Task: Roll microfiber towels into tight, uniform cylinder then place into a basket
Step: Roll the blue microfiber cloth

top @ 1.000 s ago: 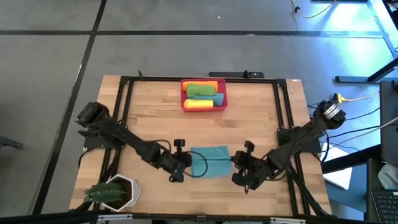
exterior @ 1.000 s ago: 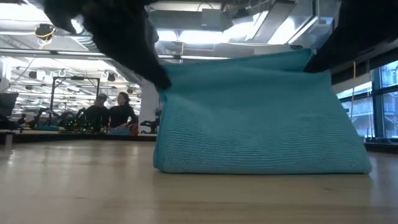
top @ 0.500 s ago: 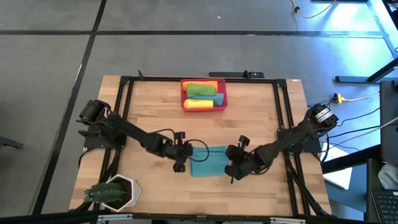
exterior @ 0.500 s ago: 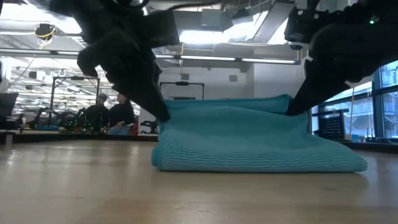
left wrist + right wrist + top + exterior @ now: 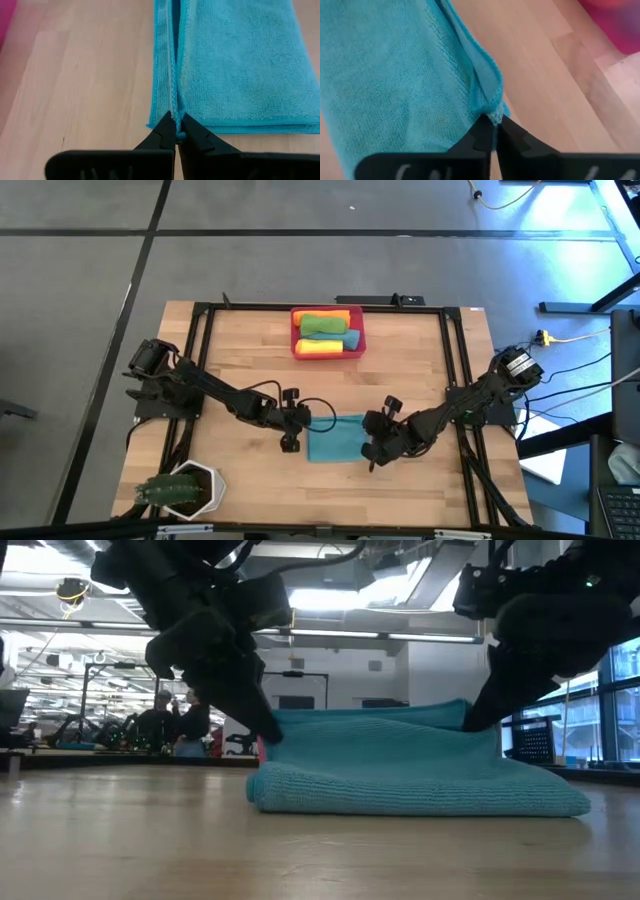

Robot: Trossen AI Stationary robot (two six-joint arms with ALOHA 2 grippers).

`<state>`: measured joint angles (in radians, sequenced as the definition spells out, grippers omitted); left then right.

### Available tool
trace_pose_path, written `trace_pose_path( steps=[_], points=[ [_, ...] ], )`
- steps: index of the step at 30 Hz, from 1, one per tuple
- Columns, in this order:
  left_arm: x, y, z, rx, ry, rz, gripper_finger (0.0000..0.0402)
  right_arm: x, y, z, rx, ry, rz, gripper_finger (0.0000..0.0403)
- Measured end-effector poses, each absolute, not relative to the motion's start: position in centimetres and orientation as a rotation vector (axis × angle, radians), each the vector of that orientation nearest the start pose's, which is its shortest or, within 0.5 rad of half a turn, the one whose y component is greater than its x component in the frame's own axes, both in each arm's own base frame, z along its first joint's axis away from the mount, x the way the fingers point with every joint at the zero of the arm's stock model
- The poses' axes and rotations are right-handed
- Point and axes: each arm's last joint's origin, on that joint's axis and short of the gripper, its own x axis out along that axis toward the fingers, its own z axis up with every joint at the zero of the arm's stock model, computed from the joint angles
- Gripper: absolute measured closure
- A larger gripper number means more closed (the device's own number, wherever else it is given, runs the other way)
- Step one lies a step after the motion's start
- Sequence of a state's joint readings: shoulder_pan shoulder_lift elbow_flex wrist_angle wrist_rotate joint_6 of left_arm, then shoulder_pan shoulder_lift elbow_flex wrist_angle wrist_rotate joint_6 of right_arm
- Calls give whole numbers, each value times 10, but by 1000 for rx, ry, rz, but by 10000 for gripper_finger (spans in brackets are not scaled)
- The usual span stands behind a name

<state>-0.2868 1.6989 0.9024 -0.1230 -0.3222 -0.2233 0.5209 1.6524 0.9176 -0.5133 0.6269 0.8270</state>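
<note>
Near the table's front, the left gripper (image 5: 176, 134) is clenched on the hem of a folded teal-blue microfiber towel (image 5: 335, 438), which is partly lifted off the pale wooden table (image 5: 420, 360). The right gripper (image 5: 494, 131) pinches the towel's opposite edge, jaws nearly together. No writing is legible. Farther back, a small red-pink plastic basket (image 5: 327, 333) holds rolled green, orange, yellow and teal towels.

Right gripper (image 5: 494, 131) pinched on the teal towel (image 5: 395, 70) edge; pink basket (image 5: 615, 25) at two o'clock.
</note>
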Motion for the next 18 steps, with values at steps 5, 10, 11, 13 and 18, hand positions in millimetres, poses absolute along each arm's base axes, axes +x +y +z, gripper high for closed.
trace_pose_path(
  steps=[5, 10, 11, 13, 18],
  points=[
    [316, -81, 156, 64, 865, 136, 401, 262, 131, 160, 51, 908, -486, 321],
    [316, -81, 156, 63, 864, 138, 402, 260, 130, 163, 46, 911, -490, 265],
    [316, -81, 156, 65, 864, 138, 401, 259, 130, 165, 48, 907, -490, 258],
    [316, -80, 156, 84, 865, 134, 402, 257, 128, 169, 52, 901, -489, 248],
    [317, -78, 157, 91, 865, 131, 392, 255, 127, 180, 62, 858, -494, 243]
  ],
)
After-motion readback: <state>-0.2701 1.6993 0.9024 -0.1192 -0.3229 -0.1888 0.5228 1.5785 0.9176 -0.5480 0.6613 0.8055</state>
